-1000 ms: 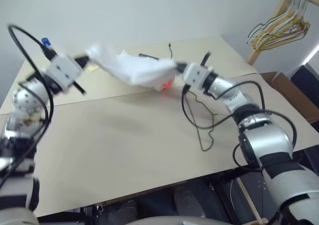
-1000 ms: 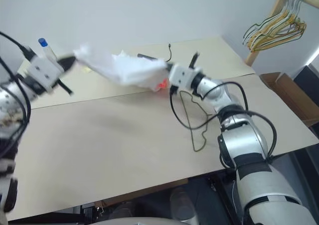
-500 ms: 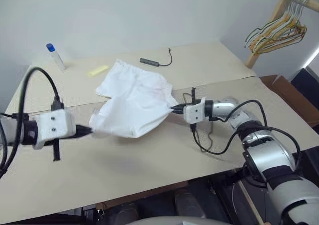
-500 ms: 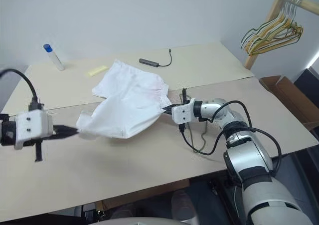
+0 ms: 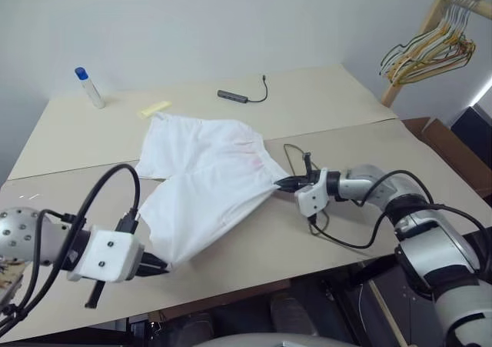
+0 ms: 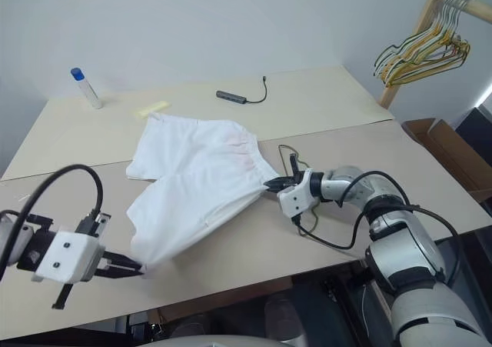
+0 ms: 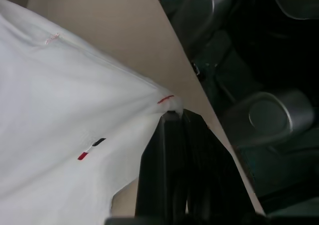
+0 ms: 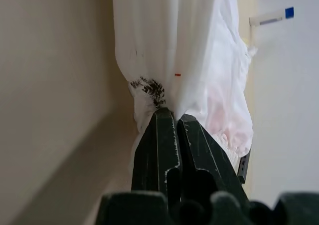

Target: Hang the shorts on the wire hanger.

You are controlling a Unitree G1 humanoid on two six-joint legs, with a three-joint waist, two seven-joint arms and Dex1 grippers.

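Lowered since a second ago: shorts (image 5: 206,185) off the air and spread flat on worktop (image 5: 307,101), stretched between both jaws. Left gripper (image 5: 157,266) pinched on one corner, right gripper (image 5: 283,182) pinched on the opposite edge. Wire hanger (image 5: 296,148) partly visible just behind right jaws, on worktop.

Wire hanger (image 5: 296,148) mostly hidden behind right arm.
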